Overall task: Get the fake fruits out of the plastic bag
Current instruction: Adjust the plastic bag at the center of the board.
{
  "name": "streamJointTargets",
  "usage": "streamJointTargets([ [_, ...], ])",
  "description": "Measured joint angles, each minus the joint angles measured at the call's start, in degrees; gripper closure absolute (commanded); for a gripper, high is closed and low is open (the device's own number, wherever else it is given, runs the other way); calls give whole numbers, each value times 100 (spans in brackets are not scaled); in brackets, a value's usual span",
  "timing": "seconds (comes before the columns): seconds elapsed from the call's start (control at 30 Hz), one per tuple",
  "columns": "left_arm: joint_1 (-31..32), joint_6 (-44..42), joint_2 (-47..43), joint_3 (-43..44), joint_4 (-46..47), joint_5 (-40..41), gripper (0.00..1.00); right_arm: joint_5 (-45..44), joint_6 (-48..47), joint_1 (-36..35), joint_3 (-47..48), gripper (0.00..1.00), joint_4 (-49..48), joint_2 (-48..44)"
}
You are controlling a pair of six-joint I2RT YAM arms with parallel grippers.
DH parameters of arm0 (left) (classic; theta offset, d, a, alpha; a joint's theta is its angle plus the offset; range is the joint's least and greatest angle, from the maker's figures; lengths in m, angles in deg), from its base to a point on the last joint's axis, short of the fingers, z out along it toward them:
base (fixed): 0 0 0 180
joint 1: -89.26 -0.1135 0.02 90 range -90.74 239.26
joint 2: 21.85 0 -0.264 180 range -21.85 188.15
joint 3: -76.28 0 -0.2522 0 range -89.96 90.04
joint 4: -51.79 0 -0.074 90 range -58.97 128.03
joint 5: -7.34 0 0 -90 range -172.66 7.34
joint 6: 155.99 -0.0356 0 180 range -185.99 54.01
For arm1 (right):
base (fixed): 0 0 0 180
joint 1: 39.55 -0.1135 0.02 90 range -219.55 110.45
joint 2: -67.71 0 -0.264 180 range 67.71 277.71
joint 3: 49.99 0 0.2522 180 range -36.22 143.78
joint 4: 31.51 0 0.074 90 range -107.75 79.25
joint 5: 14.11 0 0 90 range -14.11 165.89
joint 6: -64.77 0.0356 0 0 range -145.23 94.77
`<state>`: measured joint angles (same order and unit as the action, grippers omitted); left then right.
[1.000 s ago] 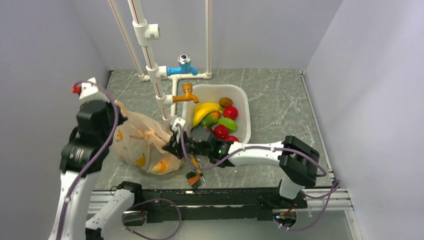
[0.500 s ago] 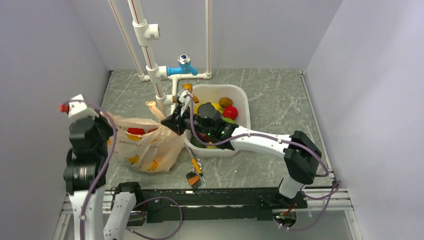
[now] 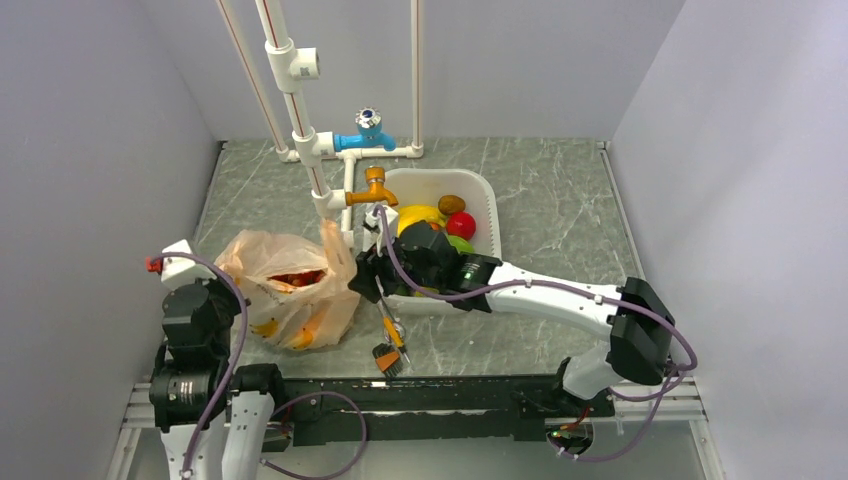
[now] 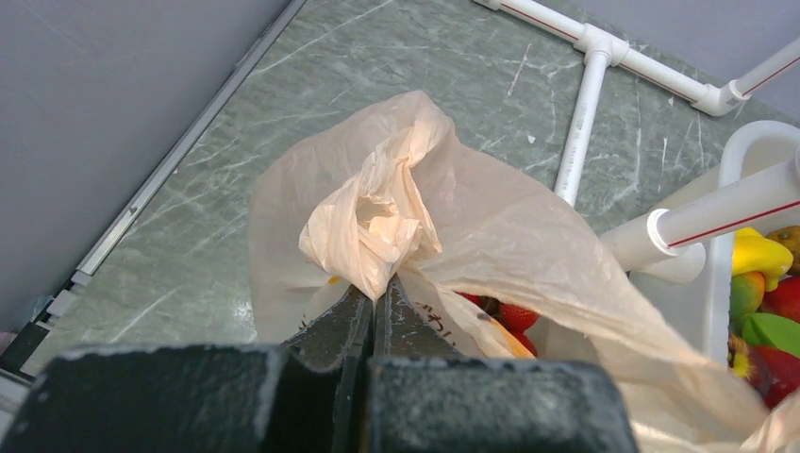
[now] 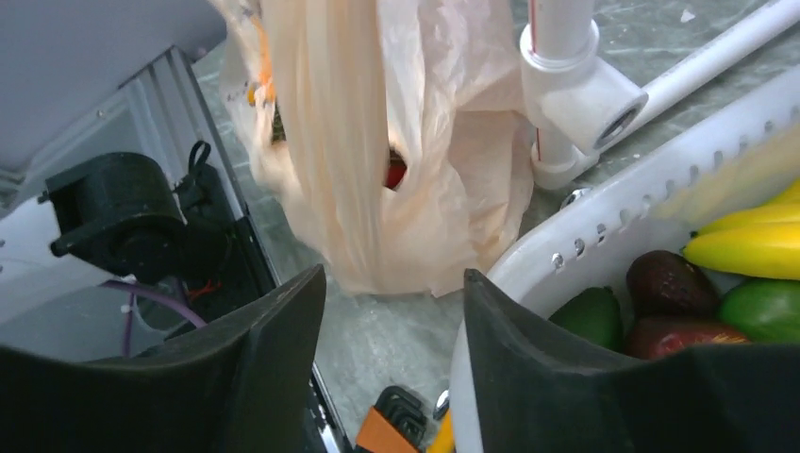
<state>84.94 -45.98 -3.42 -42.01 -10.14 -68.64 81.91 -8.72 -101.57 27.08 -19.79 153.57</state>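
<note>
The plastic bag (image 3: 285, 292) sits slumped just left of the white basin (image 3: 489, 205), its mouth gaping upward — red fake fruits (image 3: 297, 278) show inside. The left gripper (image 4: 375, 288), on the bag's side away from the basin, is clenched on a bunched fold of its rim. The right gripper (image 5: 391, 283) hovers at the basin's left rim, beside the bag — fingers spread, grasping nothing.

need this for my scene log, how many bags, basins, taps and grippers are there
plastic bag: 1
white basin: 1
taps: 2 (blue tap, orange tap)
grippers: 2 (left gripper, right gripper)
total: 6
</note>
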Motion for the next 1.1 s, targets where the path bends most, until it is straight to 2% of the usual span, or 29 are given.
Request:
streamJointTargets([
  [0.1, 0, 0, -221, -153, 20, 7, 100, -166, -76, -184, 181, 25, 372, -81],
  [0.23, 0, 0, -378, -284, 55, 26, 100, -393, -260, -820, 732, 20, 822, -81],
  [0.33, 0, -37, -420, -446, 188, 55, 100, -212, -264, -1147, 1110, 19, 789, -81],
  [0.4, 0, -94, -452, -577, 282, 103, 100, 0, -195, -1172, 1226, 23, 518, -26],
  [0.47, 0, -142, -483, -664, 337, 157, 100, 116, -140, -1145, 1462, 31, 380, 201],
  [0.53, 0, -179, -544, -708, 378, 210, 100, 186, -116, -1126, 1956, 39, 293, 695],
  [0.6, 0, -195, -647, -717, 415, 234, 100, 181, -181, -1115, 2441, 43, 243, 1241],
  [0.7, 0, -221, -861, -737, 457, 236, 100, 2, -365, -1110, 2953, 47, 284, 1886],
  [0.77, 0, -236, -935, -743, 468, 236, 100, -234, -529, -1110, 3119, 60, 315, 2157],
  [0.87, 0, -236, -920, -743, 463, 234, 100, -752, -831, -1119, 3414, 69, 514, 2520],
  [0.97, 0, -238, -920, -743, 468, 234, 100, -1176, -1069, -1113, 3766, 73, 732, 2868],
  [1.1, 0, -238, -920, -743, 468, 238, 100, -1283, -1191, -1102, 3866, 73, 994, 3082],
])
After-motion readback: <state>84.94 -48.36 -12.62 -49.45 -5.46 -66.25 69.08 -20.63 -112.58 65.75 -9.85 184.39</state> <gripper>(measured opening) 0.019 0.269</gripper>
